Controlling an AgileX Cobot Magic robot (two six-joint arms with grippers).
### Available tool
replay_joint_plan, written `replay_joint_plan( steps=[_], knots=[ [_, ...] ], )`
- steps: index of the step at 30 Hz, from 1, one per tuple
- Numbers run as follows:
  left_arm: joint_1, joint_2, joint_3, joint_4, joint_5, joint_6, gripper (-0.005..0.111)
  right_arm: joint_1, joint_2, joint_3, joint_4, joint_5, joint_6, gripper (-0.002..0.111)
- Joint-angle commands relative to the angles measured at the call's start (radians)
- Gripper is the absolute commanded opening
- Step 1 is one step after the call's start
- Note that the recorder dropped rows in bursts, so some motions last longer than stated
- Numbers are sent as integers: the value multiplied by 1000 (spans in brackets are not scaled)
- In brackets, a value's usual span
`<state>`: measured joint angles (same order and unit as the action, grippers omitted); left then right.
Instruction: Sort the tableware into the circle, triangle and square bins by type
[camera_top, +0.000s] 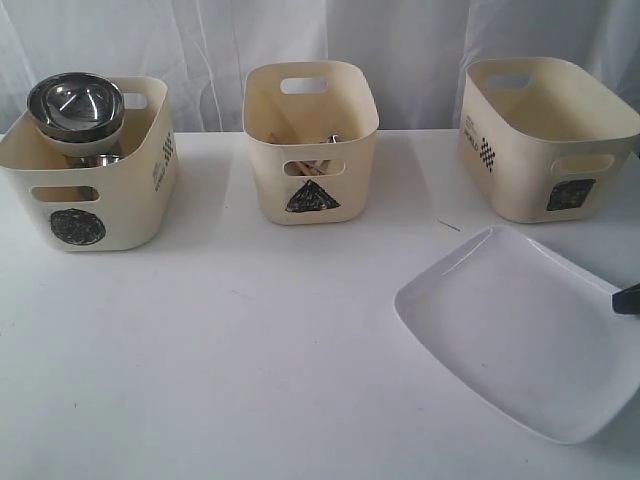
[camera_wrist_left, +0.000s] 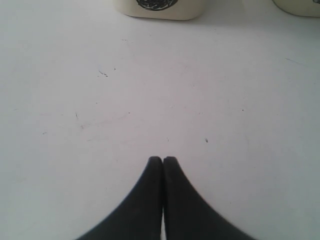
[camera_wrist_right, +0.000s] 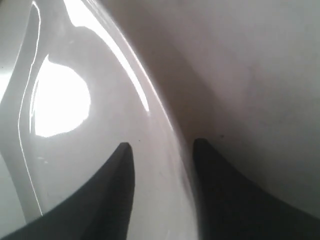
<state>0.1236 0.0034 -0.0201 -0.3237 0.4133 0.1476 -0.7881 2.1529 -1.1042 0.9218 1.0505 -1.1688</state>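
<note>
While steel bowl (camera_top: 75, 100) tops circle bin (camera_top: 120, 215), chopsticks (camera_top: 310, 167) in triangle bin (camera_top: 262, 185) — left jaws clenched, right jaws parted astride plate (camera_top: 520, 330) rim.

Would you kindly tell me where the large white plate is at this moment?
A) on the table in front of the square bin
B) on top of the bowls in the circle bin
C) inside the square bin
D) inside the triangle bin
A: the plate lies on the table in front of the square bin, outside all three bins.
</note>
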Motion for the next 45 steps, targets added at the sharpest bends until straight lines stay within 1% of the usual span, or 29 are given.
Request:
replay_joint_plan(
  steps=[1,2,5,9,11,16,17,19,21,22,29,39,44,45],
  knots=[
    [-7,-3,9,-4,13,-6,0,10,103,46,-499,-277,117,41],
    [-7,-3,9,-4,13,-6,0,10,98,46,-519,-269,140,42],
    [-7,-3,9,-4,13,-6,0,10,59,46,-700,-239,296,42],
    [-7,-3,9,-4,13,-6,0,24,54,46,-690,-280,364,42],
    [-7,-3,9,-4,13,-6,0,44,63,46,-683,-325,391,42],
    [-7,-3,9,-4,13,-6,0,94,114,46,-683,-354,428,41],
    [-7,-3,9,-4,13,-6,0,102,125,46,-683,-368,465,38],
    [-7,-3,9,-4,13,-6,0,106,134,46,-686,-388,556,21],
    [-7,-3,9,-4,13,-6,0,106,134,46,-686,-384,590,6],
    [-7,-3,9,-4,13,-6,0,106,134,46,-686,-377,601,0],
    [-7,-3,9,-4,13,-6,0,113,91,46,-684,-223,615,0],
    [-7,-3,9,-4,13,-6,0,160,-136,46,-490,-204,586,0],
    [-7,-3,9,-4,13,-6,0,185,-217,46,-472,-185,586,0],
    [-7,-3,9,-4,13,-6,0,191,-239,46,-434,-166,556,0]
  ],
)
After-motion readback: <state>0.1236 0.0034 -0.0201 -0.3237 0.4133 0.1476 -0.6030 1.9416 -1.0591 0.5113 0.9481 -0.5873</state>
